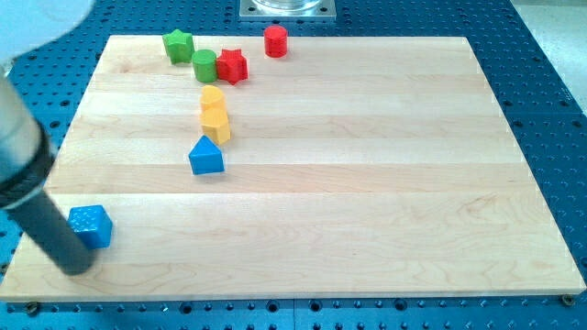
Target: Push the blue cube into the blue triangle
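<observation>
The blue cube [91, 225] sits near the board's lower left corner. The blue triangle [205, 157] lies up and to the right of it, left of the board's middle, well apart from the cube. My dark rod comes in from the view's left edge, and my tip [75, 269] rests on the board just below and left of the blue cube, touching or nearly touching its lower left side.
Two yellow blocks [214, 114] stand just above the blue triangle. A green star [178, 45], a green cylinder [204, 65], a red star [232, 66] and a red cylinder [275, 41] cluster near the top edge. The wooden board [367, 183] lies on a blue perforated table.
</observation>
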